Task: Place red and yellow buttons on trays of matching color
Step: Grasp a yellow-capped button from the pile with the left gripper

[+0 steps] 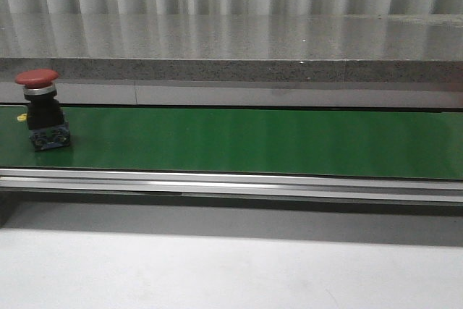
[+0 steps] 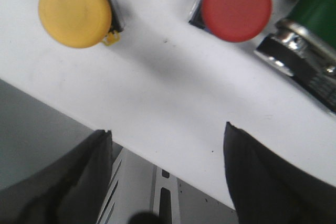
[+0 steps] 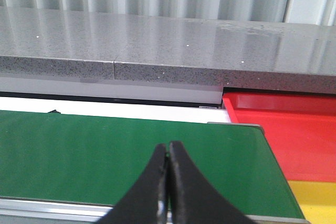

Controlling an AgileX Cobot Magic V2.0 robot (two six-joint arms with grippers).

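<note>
Right gripper [image 3: 167,182]: fingers pressed together, nothing between them, poised above near edge of green belt [image 3: 131,156], close to that belt's right end. Left gripper [image 2: 165,177]: fingers [image 2: 262,177] spread wide apart, holding nothing, hanging over edge of white surface [image 2: 173,93].

Red button [image 1: 42,110] noted upright on green belt [image 1: 253,139] in front view, at far left end, nearer front rail than rear edge; red mushroom cap on top, black body, blue base touching belt.

Left wrist view: second red button [image 2: 236,6] and yellow button [image 2: 75,12] seen cap-on, standing on white surface, well apart from each other. Second red button just beside belt's end roller [image 2: 299,56]; touching or not, cannot tell. Neither button between left fingers.

Right wrist view: red tray [image 3: 289,129] just beyond right end of belt, along far side; yellow tray [image 3: 315,200] directly adjoining red tray on near side, only partly in frame. Both trays showing bare floors in visible parts.

Grey speckled ledge [image 1: 231,48] running behind belt across full width, corrugated wall behind.
</note>
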